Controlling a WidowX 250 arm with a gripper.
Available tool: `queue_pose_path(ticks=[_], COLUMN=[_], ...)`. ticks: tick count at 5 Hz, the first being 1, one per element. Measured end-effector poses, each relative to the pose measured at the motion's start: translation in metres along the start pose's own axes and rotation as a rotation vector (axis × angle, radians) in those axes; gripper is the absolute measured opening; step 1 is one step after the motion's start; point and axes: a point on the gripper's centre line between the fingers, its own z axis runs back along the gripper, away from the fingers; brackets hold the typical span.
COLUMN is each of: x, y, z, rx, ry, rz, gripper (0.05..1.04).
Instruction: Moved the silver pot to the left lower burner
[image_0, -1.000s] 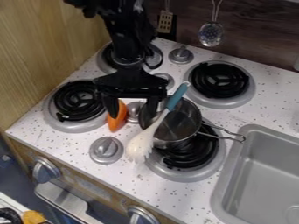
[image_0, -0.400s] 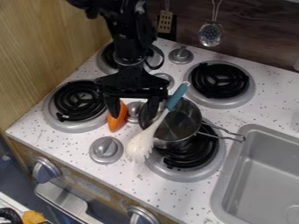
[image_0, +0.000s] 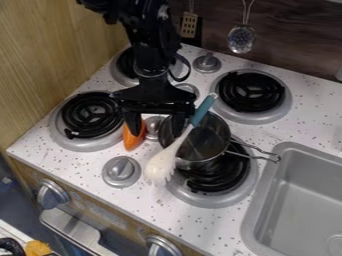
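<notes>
"Where does the silver pot lie from the fingers?"

"Towards the sink side of the surface. The nearer finger overlaps the pot's rim; whether it dips inside or hangs above, I can't tell."

"And how do they stand?"

"Spread, with nothing pinched. The other one is outside the pot, by the orange thing."

"So the rim runs between them?"

"It looks that way. The pot leans partly over the lower right burner, its wire handle pointing away from the fingers to the sink's rim."

"Then the next move?"

"I'd judge a close on the near wall, then a carry to the left lower burner, by the surface's left front corner."

"Any snag?"

"The spoon lies across the pot, close beside the grip; it might slide or get caught."
</notes>
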Motion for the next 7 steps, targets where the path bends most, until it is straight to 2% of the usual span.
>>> queue_pose_path(ticks=[2, 3, 6, 7], x=[0.003, 0.001, 0.004, 0.005], y=[0.001, 0.000, 0.000, 0.003], z=[-0.005, -0.011, -0.020, -0.020], rx=[0.008, 0.008, 0.005, 0.024], ry=[-0.017, 0.000, -0.023, -0.029], rz=[0.020, 0.017, 0.038, 0.070], gripper=[1.001, 1.001, 1.001, 0.955])
